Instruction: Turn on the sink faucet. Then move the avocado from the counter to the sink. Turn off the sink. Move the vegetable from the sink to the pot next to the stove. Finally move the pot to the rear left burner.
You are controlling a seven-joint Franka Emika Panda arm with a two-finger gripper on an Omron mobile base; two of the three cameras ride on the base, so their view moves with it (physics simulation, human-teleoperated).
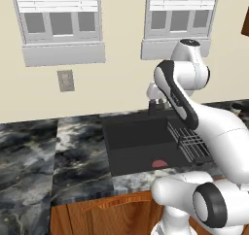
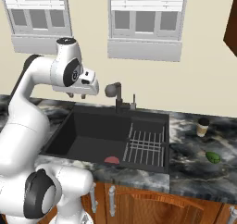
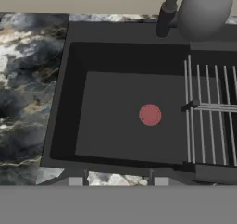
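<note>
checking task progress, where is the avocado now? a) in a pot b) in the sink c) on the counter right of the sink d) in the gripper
c: the avocado lies on the counter right of the sink, apart from the gripper.

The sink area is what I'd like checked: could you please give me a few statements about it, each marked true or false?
1. The avocado lies on the counter to the right of the sink. True.
2. A wire rack sits in the right part of the basin. True.
3. The gripper holds the avocado. False: it hovers above the sink's left side, holding nothing.
4. Water is running from the faucet. False: no stream is visible.
5. A red drain marks the sink floor. True.
6. The avocado is in the sink. False: it is on the counter.
</note>
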